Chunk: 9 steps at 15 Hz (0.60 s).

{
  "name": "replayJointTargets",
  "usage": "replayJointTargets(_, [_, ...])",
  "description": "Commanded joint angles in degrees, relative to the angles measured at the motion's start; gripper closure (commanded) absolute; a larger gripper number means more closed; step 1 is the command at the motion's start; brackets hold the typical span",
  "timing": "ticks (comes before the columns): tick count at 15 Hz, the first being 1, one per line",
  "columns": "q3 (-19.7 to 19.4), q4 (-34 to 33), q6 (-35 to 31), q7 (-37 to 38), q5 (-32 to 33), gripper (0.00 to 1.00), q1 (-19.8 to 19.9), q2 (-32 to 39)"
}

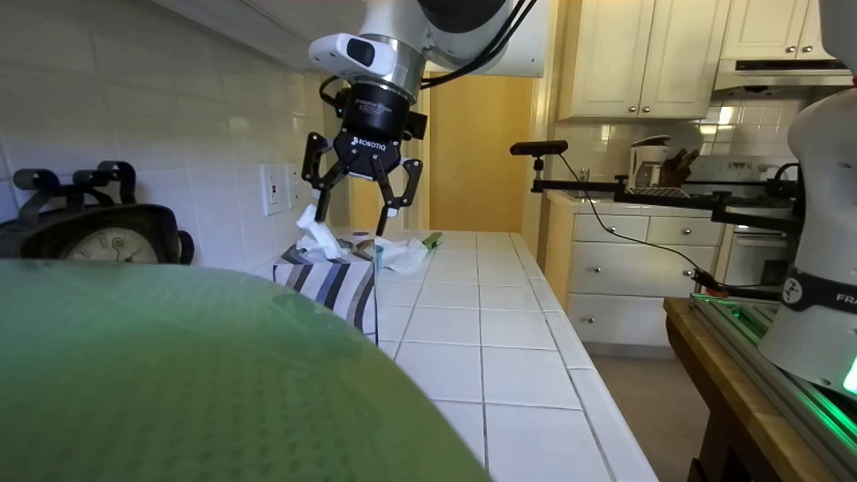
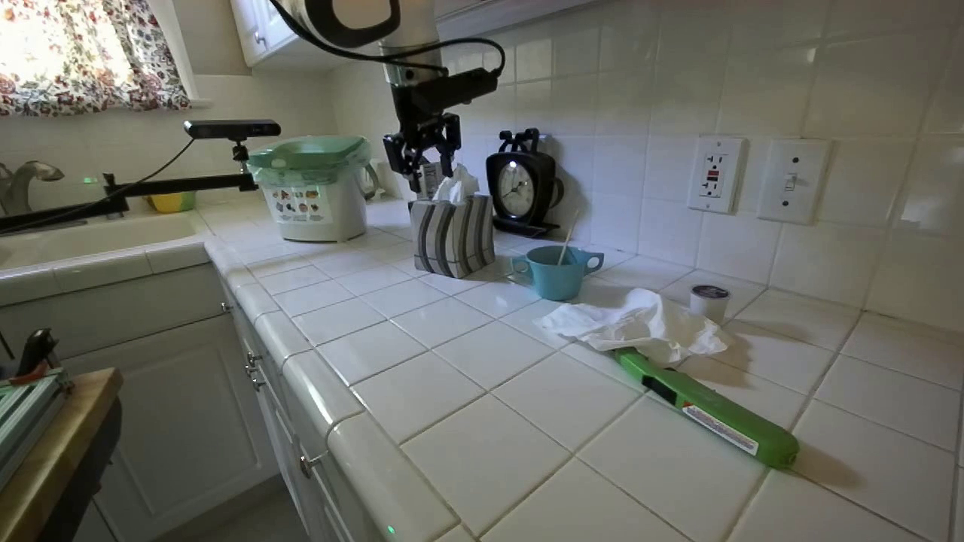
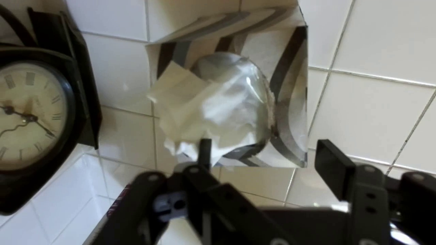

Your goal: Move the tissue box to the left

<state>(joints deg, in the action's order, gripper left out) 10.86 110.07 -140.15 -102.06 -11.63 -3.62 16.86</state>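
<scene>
The tissue box [image 1: 335, 288] is a small cube with dark, grey and white stripes, standing on the white tiled counter. It shows whole in an exterior view [image 2: 452, 237] and from above in the wrist view [image 3: 289, 102]. White tissue [image 3: 204, 105] pokes from its top opening. My gripper [image 1: 351, 215] points down just above the box with its fingers spread; it also shows in an exterior view [image 2: 431, 175]. In the wrist view the gripper [image 3: 267, 160] is open and empty, one fingertip overlapping the tissue and one past the box's edge. I cannot tell whether that fingertip touches the tissue.
A black clock [image 2: 518, 188] stands against the wall beside the box. A blue cup [image 2: 559, 271] with a stick, crumpled tissue [image 2: 640, 324], a white pod [image 2: 709, 301] and a green tool [image 2: 708, 410] lie along the counter. A white bin [image 2: 316, 211] with green lid stands behind.
</scene>
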Motion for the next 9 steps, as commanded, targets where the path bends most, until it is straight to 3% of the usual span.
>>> replayJointTargets(1, [-0.7, 0.5, 2.3, 4.0, 4.5, 0.0, -0.7, -2.8])
replayJointTargets(4, [-2.2, 2.3, 6.9, 16.9, 9.0, 0.0, -1.8, -5.9])
replayJointTargets(9, [-2.8, 7.2, 8.8, 34.6, 12.6, 0.0, -2.3, -10.2])
